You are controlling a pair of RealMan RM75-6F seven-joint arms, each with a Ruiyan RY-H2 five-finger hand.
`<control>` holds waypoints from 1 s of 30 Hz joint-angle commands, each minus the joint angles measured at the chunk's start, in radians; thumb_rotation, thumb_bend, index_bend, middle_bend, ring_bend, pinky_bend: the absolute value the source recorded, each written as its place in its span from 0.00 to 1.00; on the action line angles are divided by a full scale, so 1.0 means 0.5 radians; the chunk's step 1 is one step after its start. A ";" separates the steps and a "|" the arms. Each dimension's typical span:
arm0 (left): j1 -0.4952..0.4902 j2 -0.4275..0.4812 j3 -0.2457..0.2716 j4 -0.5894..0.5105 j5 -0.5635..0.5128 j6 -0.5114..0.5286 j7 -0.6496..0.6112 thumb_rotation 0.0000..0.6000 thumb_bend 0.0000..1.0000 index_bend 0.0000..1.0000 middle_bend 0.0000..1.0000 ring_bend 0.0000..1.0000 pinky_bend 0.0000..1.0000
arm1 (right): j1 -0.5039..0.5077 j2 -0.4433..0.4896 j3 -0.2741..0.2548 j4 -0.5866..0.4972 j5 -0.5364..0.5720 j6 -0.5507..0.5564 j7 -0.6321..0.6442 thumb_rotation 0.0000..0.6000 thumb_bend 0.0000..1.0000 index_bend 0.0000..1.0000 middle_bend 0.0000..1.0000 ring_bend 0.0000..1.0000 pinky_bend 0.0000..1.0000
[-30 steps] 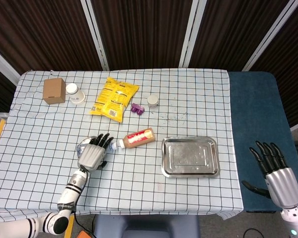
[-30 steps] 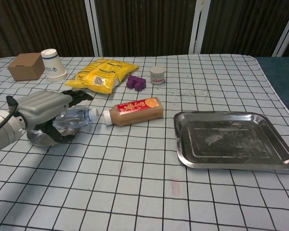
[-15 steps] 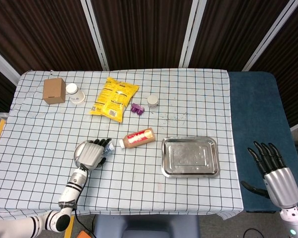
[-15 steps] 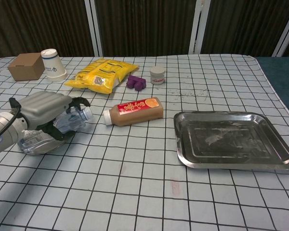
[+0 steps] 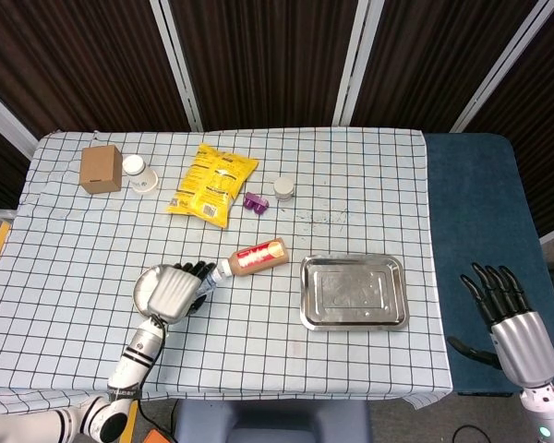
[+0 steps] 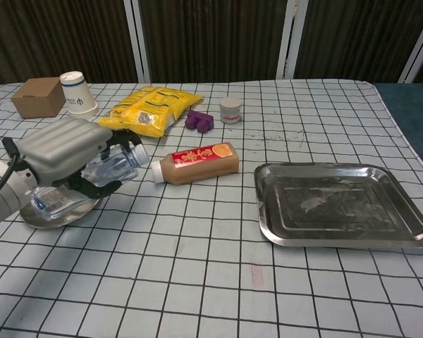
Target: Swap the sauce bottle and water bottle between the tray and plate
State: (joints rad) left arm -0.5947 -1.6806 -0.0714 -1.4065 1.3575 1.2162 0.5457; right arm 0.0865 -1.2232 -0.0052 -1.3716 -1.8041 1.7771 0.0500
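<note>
My left hand (image 5: 174, 291) (image 6: 63, 151) grips the clear water bottle (image 6: 116, 163) (image 5: 206, 280) and holds it tilted, neck up to the right, just over the round metal plate (image 6: 63, 220) (image 5: 144, 284). The sauce bottle (image 6: 197, 162) (image 5: 258, 257), brown with a red label and white cap, lies on its side on the cloth between plate and tray, its cap close to the water bottle's neck. The rectangular steel tray (image 6: 338, 204) (image 5: 354, 291) lies bare on the right. My right hand (image 5: 512, 323) hovers over the table's bare blue right part with fingers spread, holding nothing.
Along the back stand a cardboard box (image 5: 101, 169), a paper cup (image 5: 139, 173), a yellow snack bag (image 5: 212, 185), a purple object (image 5: 255, 201) and a small white jar (image 5: 284, 188). The checked cloth ends short of the table's right edge (image 5: 434, 277).
My left hand closed around the water bottle and raised it off the plate, tipping its neck upward and shifting slightly right. The right hand barely moved.
</note>
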 commanded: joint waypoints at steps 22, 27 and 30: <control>-0.094 -0.631 0.185 0.292 0.406 -0.181 0.332 1.00 0.64 0.38 0.52 0.53 0.74 | -0.027 0.037 -0.013 0.017 -0.071 0.061 0.088 1.00 0.00 0.00 0.00 0.00 0.00; -0.153 -0.695 0.198 0.549 0.600 -0.081 0.206 1.00 0.64 0.38 0.49 0.49 0.74 | -0.024 0.042 -0.015 0.014 -0.074 0.048 0.092 1.00 0.00 0.00 0.00 0.00 0.00; -0.174 -0.690 0.201 0.621 0.660 -0.052 0.160 1.00 0.64 0.38 0.48 0.49 0.74 | -0.024 0.039 -0.015 0.014 -0.077 0.046 0.086 1.00 0.00 0.00 0.00 0.00 0.00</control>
State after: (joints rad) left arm -0.6704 -2.0191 0.0266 -1.1143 1.6701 1.1770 0.6415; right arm 0.0744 -1.2037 -0.0125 -1.3645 -1.8426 1.8003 0.0930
